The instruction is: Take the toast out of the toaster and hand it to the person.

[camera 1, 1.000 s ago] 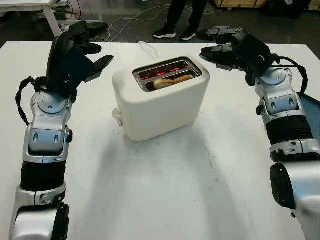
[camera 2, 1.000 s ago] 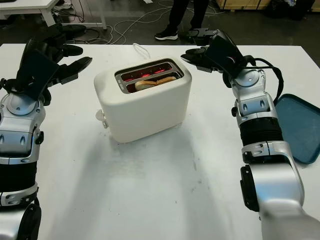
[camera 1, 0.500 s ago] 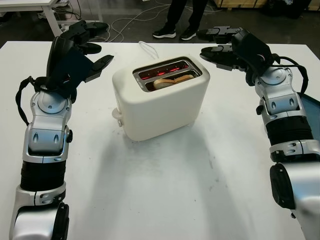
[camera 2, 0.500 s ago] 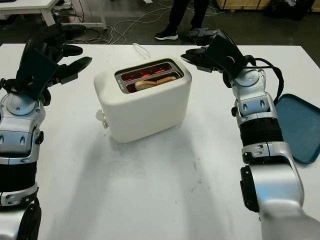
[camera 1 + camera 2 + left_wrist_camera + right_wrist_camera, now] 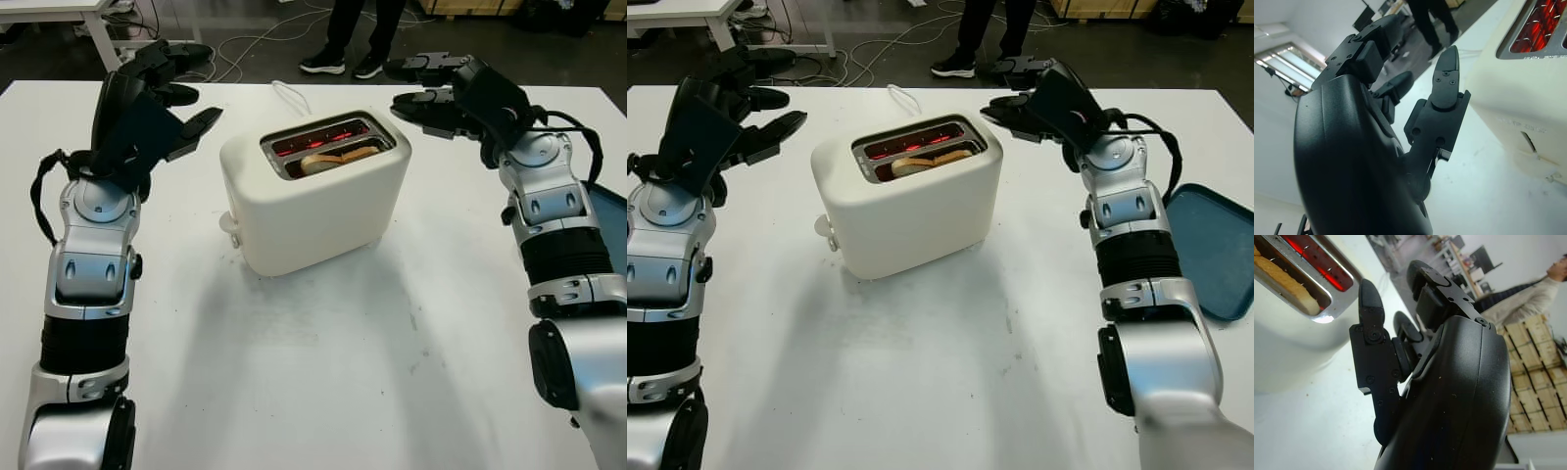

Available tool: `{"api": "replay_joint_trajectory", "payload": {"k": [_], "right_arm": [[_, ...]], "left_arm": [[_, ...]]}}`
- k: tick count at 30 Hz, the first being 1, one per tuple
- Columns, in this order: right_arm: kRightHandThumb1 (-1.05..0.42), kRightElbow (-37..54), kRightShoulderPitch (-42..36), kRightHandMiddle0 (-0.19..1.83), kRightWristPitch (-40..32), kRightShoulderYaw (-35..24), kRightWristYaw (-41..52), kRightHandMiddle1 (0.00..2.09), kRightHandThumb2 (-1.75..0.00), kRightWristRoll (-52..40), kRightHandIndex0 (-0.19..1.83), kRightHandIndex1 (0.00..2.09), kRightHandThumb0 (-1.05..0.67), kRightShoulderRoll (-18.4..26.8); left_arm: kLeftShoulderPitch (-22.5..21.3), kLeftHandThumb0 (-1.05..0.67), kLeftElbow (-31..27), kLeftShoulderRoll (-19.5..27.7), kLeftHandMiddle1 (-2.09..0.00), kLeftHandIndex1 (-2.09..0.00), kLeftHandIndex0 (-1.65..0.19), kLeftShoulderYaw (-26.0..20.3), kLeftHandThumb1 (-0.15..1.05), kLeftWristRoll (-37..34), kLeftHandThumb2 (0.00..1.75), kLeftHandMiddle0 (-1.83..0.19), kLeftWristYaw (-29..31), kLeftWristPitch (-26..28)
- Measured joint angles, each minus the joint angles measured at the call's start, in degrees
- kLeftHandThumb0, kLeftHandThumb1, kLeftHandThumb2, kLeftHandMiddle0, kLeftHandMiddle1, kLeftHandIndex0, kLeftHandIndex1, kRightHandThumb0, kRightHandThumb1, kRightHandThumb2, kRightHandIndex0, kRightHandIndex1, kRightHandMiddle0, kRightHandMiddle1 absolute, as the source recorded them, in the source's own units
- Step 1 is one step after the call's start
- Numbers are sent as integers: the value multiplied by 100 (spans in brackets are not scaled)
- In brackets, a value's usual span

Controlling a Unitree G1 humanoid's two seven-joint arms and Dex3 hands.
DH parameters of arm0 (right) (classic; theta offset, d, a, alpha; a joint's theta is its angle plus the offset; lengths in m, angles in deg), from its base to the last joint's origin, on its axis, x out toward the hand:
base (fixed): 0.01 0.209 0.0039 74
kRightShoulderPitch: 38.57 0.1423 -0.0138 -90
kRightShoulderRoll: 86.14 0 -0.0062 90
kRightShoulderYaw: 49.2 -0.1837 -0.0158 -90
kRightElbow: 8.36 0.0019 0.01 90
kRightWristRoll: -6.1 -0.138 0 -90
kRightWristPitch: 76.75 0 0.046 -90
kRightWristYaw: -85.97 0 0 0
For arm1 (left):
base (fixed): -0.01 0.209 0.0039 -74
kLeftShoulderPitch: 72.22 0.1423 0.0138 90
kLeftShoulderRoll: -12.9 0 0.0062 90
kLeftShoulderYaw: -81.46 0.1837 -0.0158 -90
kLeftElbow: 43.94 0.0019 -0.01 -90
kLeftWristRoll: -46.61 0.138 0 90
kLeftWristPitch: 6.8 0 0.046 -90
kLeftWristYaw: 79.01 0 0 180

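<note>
A cream toaster (image 5: 313,196) stands mid-table with its heating elements glowing red. A slice of toast (image 5: 333,157) lies low in the nearer slot; its edge shows in the right wrist view as toast (image 5: 1283,276). My right hand (image 5: 431,86) hovers open just right of the toaster's top, holding nothing. My left hand (image 5: 171,98) is open in the air to the toaster's left, apart from it. A person (image 5: 358,34) stands beyond the table's far edge, legs and shoes visible.
The white table (image 5: 323,372) stretches toward me. A dark teal tray (image 5: 1215,250) lies at the right edge beside my right forearm. The toaster's white cord (image 5: 289,95) runs off the back. Cables lie on the floor behind.
My right hand has stayed where it was. The left arm, toaster and toast have not moved.
</note>
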Motion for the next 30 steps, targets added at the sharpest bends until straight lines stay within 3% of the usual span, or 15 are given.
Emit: {"api": "replay_joint_trajectory", "payload": {"k": [30], "right_arm": [[-92,-1,0,60,0,14,27,0,-20,4,63,6,-33,2]], "left_arm": [[11,-23,-39,-41,-93,-50,-42,-37,73,-42,42,-25,-7,2]]}}
